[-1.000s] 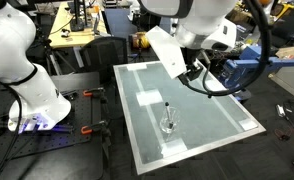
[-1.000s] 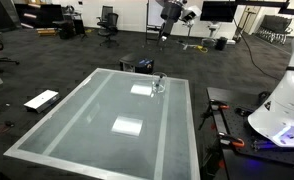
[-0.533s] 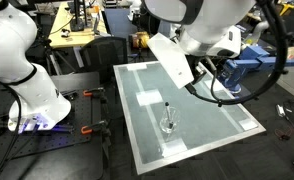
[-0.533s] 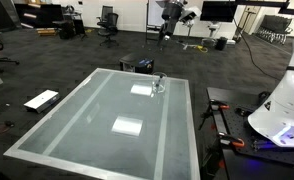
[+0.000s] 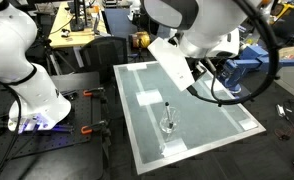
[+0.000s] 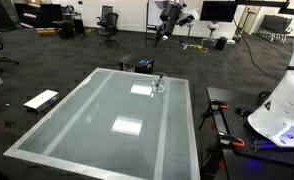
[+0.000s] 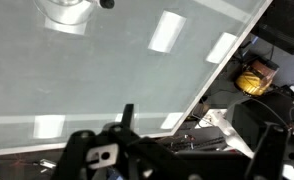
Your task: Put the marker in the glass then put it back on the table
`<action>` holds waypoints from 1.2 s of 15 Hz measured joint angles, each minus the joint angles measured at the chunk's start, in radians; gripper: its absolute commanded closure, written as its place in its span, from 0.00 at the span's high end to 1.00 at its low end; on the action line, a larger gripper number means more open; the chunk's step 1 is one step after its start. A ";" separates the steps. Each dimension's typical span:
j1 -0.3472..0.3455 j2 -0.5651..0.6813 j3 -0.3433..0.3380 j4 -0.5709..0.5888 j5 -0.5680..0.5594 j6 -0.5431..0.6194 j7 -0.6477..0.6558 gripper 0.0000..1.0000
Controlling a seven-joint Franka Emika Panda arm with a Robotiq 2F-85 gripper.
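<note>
The clear glass (image 5: 168,125) stands upright on the pale table (image 5: 212,120), and the black marker (image 5: 167,110) leans inside it with its top sticking out. In the wrist view the glass (image 7: 65,12) sits at the top left with the marker's end (image 7: 106,3) beside it. My gripper (image 5: 200,78) hangs well above the table, up and away from the glass, and it is open. Its two dark fingers (image 7: 127,118) are spread wide with nothing between them. In an exterior view the gripper (image 6: 165,18) is high over the far edge, above the glass (image 6: 158,86).
White reflections of lights show on the tabletop. My arm's white base (image 5: 22,70) stands beside the table. A yellow object (image 7: 251,78) lies on the floor past the table's edge. Wooden workbenches (image 5: 77,30) and office chairs (image 6: 108,20) are farther off.
The arm has stayed almost in place above the table. The marker stays in the glass and the jaws stay open.
</note>
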 measured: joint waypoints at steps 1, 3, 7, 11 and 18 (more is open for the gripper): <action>-0.005 0.007 0.000 0.000 0.043 0.000 -0.059 1.00; -0.019 0.023 0.000 0.000 0.113 0.000 -0.167 1.00; -0.054 0.060 0.000 0.001 0.185 -0.019 -0.365 1.00; -0.098 0.093 -0.002 0.010 0.194 -0.111 -0.524 1.00; -0.163 0.143 -0.006 0.052 0.190 -0.260 -0.737 1.00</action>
